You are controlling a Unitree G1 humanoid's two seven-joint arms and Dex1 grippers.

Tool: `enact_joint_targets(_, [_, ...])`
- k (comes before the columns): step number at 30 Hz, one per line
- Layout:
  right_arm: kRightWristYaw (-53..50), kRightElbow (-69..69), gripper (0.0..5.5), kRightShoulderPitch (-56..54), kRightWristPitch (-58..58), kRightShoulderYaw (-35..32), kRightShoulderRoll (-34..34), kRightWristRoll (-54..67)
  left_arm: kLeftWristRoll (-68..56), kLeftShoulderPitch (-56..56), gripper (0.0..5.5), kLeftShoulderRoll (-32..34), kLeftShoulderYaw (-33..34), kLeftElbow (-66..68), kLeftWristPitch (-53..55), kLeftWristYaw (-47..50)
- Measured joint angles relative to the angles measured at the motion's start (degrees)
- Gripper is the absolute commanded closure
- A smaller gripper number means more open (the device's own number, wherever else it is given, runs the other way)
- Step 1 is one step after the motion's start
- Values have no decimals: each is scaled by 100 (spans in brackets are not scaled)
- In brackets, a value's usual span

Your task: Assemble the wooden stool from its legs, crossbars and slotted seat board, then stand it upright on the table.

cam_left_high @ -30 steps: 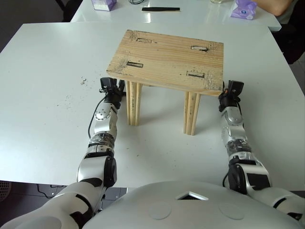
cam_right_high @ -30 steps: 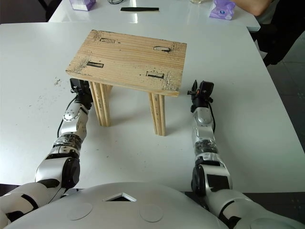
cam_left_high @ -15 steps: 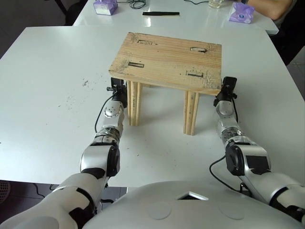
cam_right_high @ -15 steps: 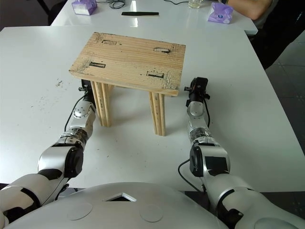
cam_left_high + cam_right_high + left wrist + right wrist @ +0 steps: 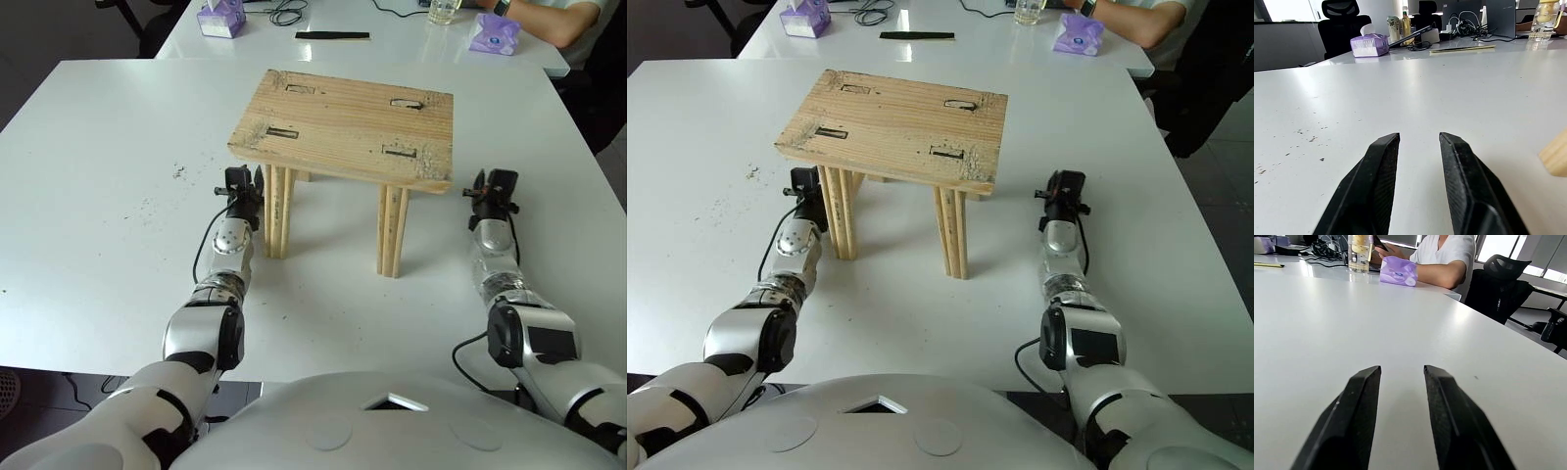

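The wooden stool (image 5: 345, 127) stands upright on the white table (image 5: 98, 147), its slotted seat board on top and pale legs (image 5: 275, 211) underneath. My left gripper (image 5: 241, 177) rests low on the table just left of the stool's front left legs, open with nothing between its black fingers (image 5: 1378, 161). A stool leg corner (image 5: 1555, 157) shows at the edge of the left wrist view. My right gripper (image 5: 493, 181) sits on the table right of the stool, apart from it, open and empty, fingers (image 5: 1361, 396) spread.
Wood crumbs (image 5: 157, 191) speckle the table left of the stool. A second table behind carries purple tissue packs (image 5: 219, 18) (image 5: 493, 33), a black strip (image 5: 333, 36), cables and a glass (image 5: 1026, 10). Office chairs (image 5: 1344, 24) stand beyond.
The head camera tilted, shifting the picture. My right arm has drawn away from the stool to the right; my left gripper stays by the front left legs.
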Motion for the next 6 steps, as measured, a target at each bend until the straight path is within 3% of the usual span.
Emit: enact_joint_targets(6, [186, -2, 388, 193, -171, -310, -214, 334, -64, 79, 398, 291, 204, 106, -89, 42])
